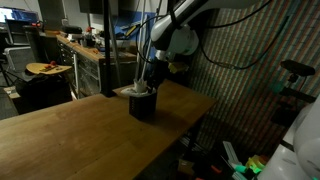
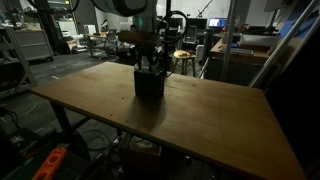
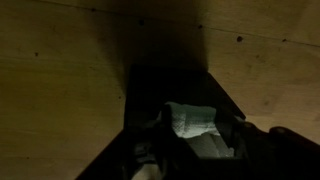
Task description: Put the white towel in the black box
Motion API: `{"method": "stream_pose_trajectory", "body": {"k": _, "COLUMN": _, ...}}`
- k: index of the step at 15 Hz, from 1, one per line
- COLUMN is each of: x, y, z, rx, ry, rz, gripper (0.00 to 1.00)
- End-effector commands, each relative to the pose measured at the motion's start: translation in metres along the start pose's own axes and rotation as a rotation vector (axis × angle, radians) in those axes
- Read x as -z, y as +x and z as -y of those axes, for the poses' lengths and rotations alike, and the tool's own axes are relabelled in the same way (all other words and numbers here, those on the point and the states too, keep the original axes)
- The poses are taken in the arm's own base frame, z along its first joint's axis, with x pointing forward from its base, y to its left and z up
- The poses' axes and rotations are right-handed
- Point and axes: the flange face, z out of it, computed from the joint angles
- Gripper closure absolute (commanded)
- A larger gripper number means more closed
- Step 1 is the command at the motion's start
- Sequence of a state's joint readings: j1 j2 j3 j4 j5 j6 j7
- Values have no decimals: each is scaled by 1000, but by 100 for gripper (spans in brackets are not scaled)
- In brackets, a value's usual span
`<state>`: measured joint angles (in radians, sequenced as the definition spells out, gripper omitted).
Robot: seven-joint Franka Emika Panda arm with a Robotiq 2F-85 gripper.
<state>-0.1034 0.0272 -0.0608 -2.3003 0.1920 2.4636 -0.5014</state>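
The black box (image 1: 143,106) stands upright near the far side of the wooden table, and it also shows in the other exterior view as the black box (image 2: 149,84). My gripper (image 1: 150,80) hangs straight above it, its fingers reaching down into the open top; seen from the opposite side, the gripper (image 2: 149,62) sits right over the box. In the wrist view the white towel (image 3: 190,120) lies crumpled inside the dark box (image 3: 150,85), between my gripper's (image 3: 195,136) two dark fingers. The picture is too dark to show whether the fingers press on the cloth.
The wooden table (image 1: 80,130) stretches wide around the box, and its edge (image 2: 200,120) runs near the camera. Workbenches, a round stool (image 1: 42,68) and lab clutter stand behind the table. A patterned wall panel (image 1: 250,60) is beside the arm.
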Motion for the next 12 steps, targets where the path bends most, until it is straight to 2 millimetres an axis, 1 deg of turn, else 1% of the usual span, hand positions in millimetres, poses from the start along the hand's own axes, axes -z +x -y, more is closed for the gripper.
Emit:
{"method": "stream_pose_trajectory", "body": {"k": 1, "x": 2, "y": 3, "z": 1, "rx": 9, "ry": 7, "rz": -31, "gripper": 83}}
{"method": "stream_pose_trajectory", "body": {"k": 2, "x": 2, "y": 3, "z": 1, "rx": 9, "ry": 7, "rz": -30, "gripper": 87}}
{"method": "stream_pose_trajectory", "body": {"k": 3, "x": 1, "y": 3, "z": 1, "rx": 10, "ry": 6, "rz": -30, "gripper": 93}}
{"method": "stream_pose_trajectory", "body": {"k": 5, "x": 2, "y": 4, "z": 2, "rx": 13, "ry": 6, "rz": -32, "gripper": 99}}
{"method": "stream_pose_trajectory", "body": {"k": 6, "x": 3, "y": 4, "z": 2, "rx": 14, "ry": 6, "rz": -35, "gripper": 93}}
{"method": "stream_pose_trajectory", "body": {"k": 8, "x": 5, "y": 6, "z": 3, "rx": 16, "ry": 8, "rz": -46, "gripper": 92}}
{"method": "stream_pose_trajectory", "body": {"k": 12, "x": 11, "y": 14, "z": 8, "rx": 16, "ry": 19, "rz": -82, "gripper": 93}}
